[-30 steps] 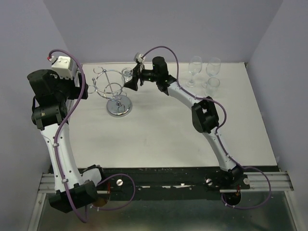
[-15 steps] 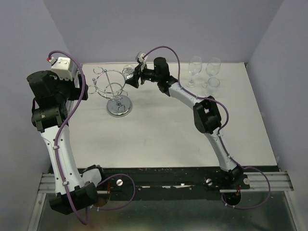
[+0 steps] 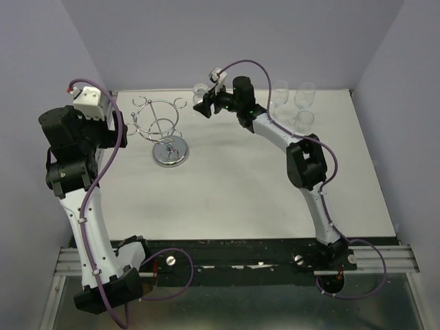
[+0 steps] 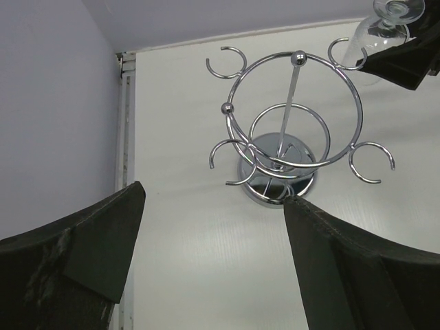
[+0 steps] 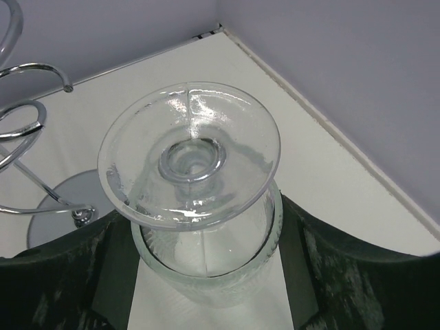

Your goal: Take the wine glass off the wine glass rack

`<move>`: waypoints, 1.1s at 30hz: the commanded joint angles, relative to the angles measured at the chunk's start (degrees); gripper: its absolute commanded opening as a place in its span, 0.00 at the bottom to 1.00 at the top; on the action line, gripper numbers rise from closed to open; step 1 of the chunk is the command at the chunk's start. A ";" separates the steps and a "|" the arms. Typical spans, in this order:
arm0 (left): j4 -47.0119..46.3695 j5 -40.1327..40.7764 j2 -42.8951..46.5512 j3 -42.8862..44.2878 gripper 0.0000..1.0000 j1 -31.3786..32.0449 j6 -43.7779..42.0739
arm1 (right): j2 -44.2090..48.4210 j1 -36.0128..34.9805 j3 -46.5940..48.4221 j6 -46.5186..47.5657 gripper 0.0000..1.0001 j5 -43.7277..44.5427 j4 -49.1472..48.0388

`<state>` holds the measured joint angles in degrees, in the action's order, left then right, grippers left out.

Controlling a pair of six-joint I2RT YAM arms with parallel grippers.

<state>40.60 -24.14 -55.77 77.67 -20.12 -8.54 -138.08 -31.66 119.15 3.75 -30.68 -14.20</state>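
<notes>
The chrome wine glass rack stands at the back left of the table; its ring, loops and disc base also show in the left wrist view. Its loops hold no glass. My right gripper is shut on a clear wine glass, held upside down with its foot up, in the air to the right of the rack and apart from it. The glass shows at the top right of the left wrist view. My left gripper is open and empty, above and left of the rack.
Three clear glasses stand at the back right: two stemmed ones and a shorter one. Purple walls close the table at the back and sides. The rack's loops lie just left of the held glass.
My right gripper has carried the glass up and to the right, off the rack's right loop and clear of it. The left arm has shifted only slightly.
</notes>
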 commanded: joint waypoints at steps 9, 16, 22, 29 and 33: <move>-9.02 -0.03 -6.64 8.12 0.99 9.47 -2.54 | 28.72 4.24 -21.66 5.38 0.51 -4.65 1.62; -17.99 -5.03 -9.00 9.08 0.99 14.40 -3.51 | 44.54 4.50 -33.27 9.34 0.40 -8.26 14.09; -21.17 -7.14 -11.12 8.48 0.99 24.93 -8.06 | 55.19 4.68 -38.55 10.05 0.01 -4.57 26.66; -20.13 -8.47 -9.36 0.03 0.99 41.19 -21.33 | 65.91 4.85 -46.28 10.84 0.01 -5.53 35.81; -15.83 0.84 -10.32 -0.24 0.99 52.09 -26.95 | 66.11 4.85 -49.02 9.18 0.01 -7.73 36.96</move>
<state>21.19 -28.91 -66.19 77.49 23.38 -25.69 -72.62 -26.98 71.81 13.80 -35.92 20.05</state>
